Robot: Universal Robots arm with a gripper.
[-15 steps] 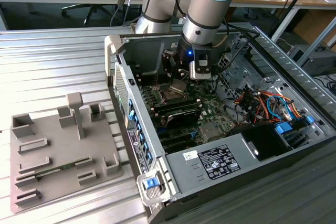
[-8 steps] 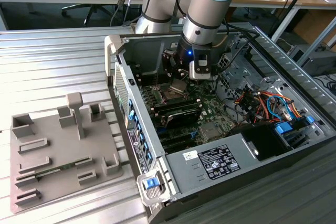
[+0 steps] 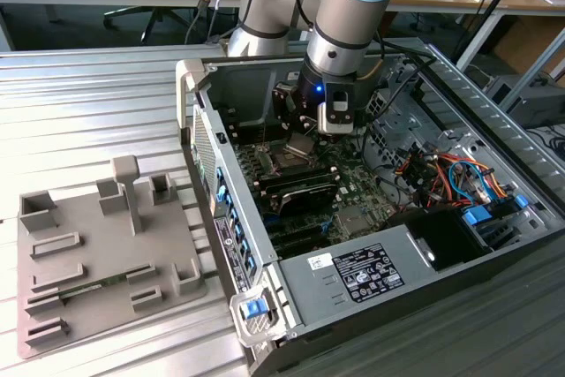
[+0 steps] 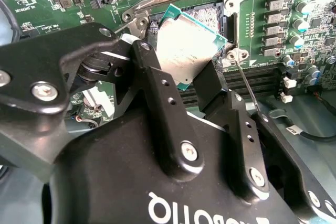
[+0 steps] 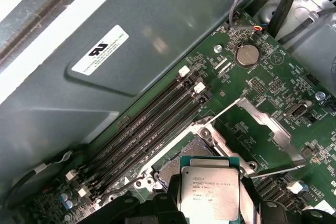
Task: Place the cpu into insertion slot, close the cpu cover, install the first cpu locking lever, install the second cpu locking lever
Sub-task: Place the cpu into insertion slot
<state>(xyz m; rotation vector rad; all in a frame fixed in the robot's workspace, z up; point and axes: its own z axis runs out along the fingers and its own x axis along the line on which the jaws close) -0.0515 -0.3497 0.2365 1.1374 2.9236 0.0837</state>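
The hand (image 4: 179, 69) grips the cpu (image 5: 210, 190) by two opposite edges, face up, right over the insertion slot (image 5: 176, 165) — which lies straight below it. The cpu cover (image 5: 268, 124) stands swung open beside the slot.

One cpu (image 5: 210, 195), one insertion slot (image 5: 173, 167), one claw (image 4: 178, 65) with two fingers (image 4: 159, 93), one coin battery (image 5: 247, 54), one computer case (image 3: 256, 86), and one grey tray (image 3: 88, 258) at the exterior view's lower left.
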